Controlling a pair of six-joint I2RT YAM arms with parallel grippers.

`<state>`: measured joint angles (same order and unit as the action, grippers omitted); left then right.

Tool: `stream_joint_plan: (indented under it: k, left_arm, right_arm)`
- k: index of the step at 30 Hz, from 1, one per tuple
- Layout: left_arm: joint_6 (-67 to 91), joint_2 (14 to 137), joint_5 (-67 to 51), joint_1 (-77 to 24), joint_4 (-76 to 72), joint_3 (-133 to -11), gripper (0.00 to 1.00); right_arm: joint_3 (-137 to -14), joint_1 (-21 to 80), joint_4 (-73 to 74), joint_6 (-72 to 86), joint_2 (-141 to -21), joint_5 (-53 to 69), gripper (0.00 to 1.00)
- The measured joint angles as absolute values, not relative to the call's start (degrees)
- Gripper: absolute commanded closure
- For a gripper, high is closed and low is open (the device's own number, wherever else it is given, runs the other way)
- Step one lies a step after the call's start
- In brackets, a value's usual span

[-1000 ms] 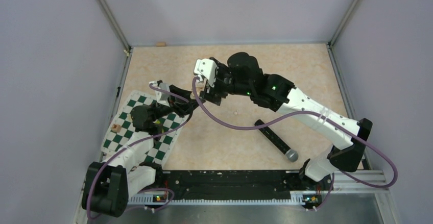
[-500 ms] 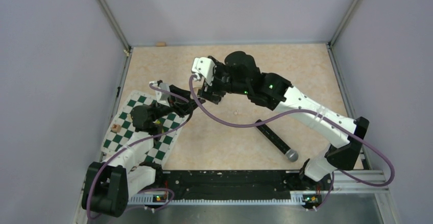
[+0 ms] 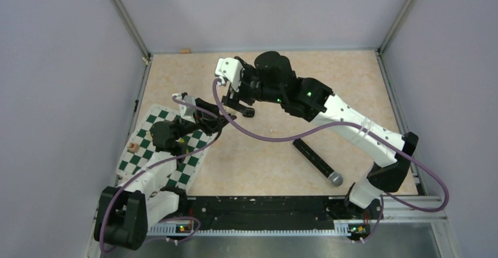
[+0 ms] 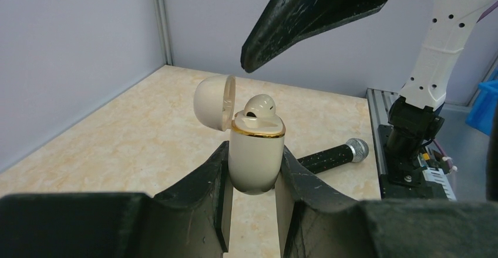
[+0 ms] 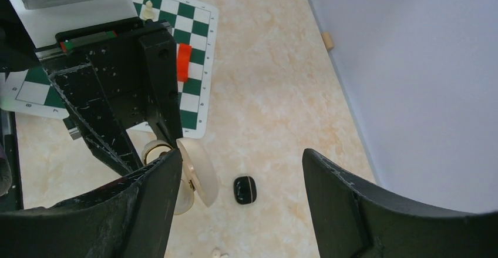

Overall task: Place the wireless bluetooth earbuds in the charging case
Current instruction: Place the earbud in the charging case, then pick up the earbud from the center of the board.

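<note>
My left gripper (image 4: 253,152) is shut on the cream charging case (image 4: 255,155) and holds it upright above the table, its lid (image 4: 211,102) swung open. One whitish earbud (image 4: 259,104) sits in the case mouth, sticking up. My right gripper (image 5: 242,155) is open and empty, just above and beside the case lid (image 5: 199,173). A small black case lies on the table between its fingers, far below. A whitish bit (image 5: 217,253) lies near it and also shows in the top view (image 3: 272,129). The two grippers meet in the top view, left (image 3: 223,118) and right (image 3: 238,106).
A black microphone (image 3: 317,160) lies on the table at the right, also in the left wrist view (image 4: 332,155). A green chequered mat (image 3: 147,152) with a red piece (image 5: 184,61) lies at the left. A small wooden block (image 3: 185,50) sits by the back wall.
My right gripper has lifted off the case and moved left and toward the back wall. The left gripper has stayed put with the case.
</note>
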<state>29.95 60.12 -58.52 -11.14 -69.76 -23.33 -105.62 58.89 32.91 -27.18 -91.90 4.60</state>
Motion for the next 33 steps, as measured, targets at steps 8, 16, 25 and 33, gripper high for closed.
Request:
stream_joint_plan:
  k: [8,16,25,33]
  left_arm:
    - [32.77,60.12,-58.72,-11.14,-70.96,-23.35,1.0]
    - [27.38,59.7,-59.79,-11.2,-60.58,-28.21,1.0]
    - [20.91,59.33,-65.98,-11.18,-52.18,-30.79,1.0]
    - [13.89,55.94,-67.44,-10.94,-41.56,-32.25,0.99]
  right_arm:
    - [-106.78,58.89,34.89,-28.47,-91.68,5.48,0.22]
    - [-92.27,53.49,32.01,-33.63,-80.86,4.43,0.01]
    - [-69.04,36.51,23.7,-36.75,-76.31,7.92,0.03]
    - [-61.58,35.11,17.63,-33.56,-84.23,12.1,0.1]
